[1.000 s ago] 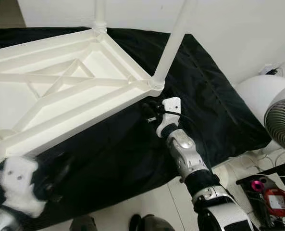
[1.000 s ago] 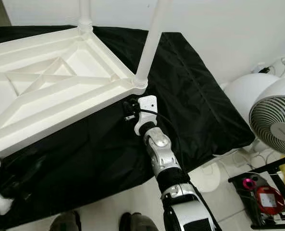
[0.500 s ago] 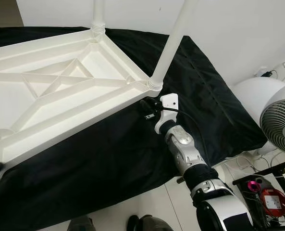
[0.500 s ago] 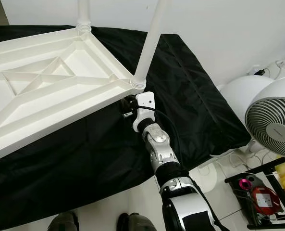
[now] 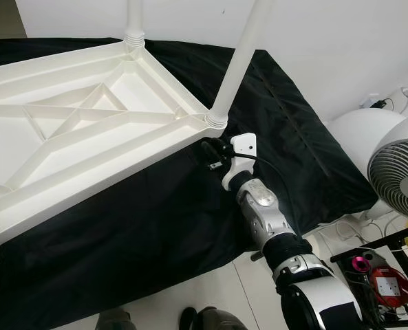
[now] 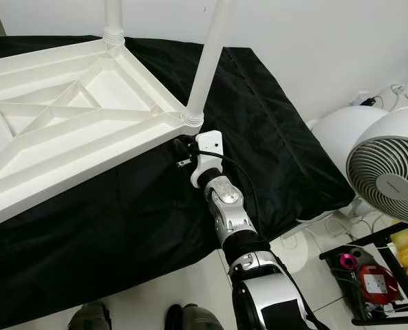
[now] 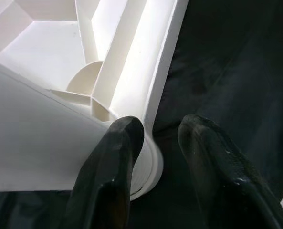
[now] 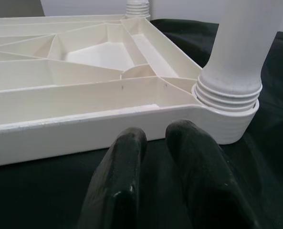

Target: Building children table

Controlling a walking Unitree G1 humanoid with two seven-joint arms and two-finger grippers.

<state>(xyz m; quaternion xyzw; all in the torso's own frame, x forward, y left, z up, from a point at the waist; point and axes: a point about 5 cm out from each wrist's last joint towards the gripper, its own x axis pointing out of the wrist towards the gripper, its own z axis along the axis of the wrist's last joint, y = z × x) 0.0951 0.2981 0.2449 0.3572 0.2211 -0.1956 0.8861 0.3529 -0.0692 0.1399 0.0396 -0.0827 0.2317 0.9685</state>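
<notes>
The white children table [image 5: 87, 130] lies upside down on a black cloth [image 5: 155, 227], its ribbed underside facing up, and it fills the scene from 9 to 12 o'clock. Three white legs stand up from its corners: one leg [image 5: 241, 58] at the near right corner, another leg [image 5: 133, 20] at the far corner, at 12 o'clock, and a third at the corner by my left hand. My right hand [image 5: 207, 148] is stretched forward on the cloth, just beside the near right corner, below the socket [image 8: 227, 102] where the leg is screwed in. Its two black fingers [image 8: 117, 191] lie close together with only a narrow gap, and they hold nothing. My left hand [image 7: 155, 143] is at another corner of the table; its fingers [image 7: 203, 157] are a little apart, on both sides of the rim of a round corner socket [image 7: 148, 164]. I cannot tell if they really press on it. At 3 o'clock a white fan [image 5: 400, 172] stands on the floor.
</notes>
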